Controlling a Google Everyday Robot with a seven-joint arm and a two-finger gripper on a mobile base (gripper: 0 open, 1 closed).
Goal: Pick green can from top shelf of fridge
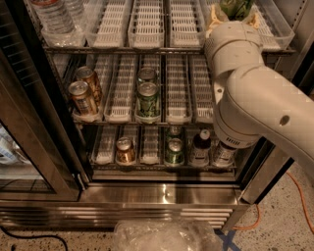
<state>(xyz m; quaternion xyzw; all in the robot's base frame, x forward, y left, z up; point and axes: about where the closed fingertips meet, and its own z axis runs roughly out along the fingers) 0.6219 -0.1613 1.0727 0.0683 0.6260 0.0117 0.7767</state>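
The green can [236, 7] stands at the right end of the top shelf [147, 29], in a white slotted lane tray; only its dark-green, leaf-marked body shows at the frame's top edge. My gripper [234, 15] is at the can, with a pale finger on each side of it, shut on the can. My thick white arm [255, 93] reaches up from the lower right into the fridge [162, 193] and hides the right part of the shelves.
Water bottles [51, 14] stand at the top shelf's left. The middle rack holds copper cans [81, 98] and stubby green cans [147, 100]. The bottom rack holds cans and a dark bottle [200, 147]. The open glass door [29, 147] is at the left. A plastic bag [162, 235] lies on the floor.
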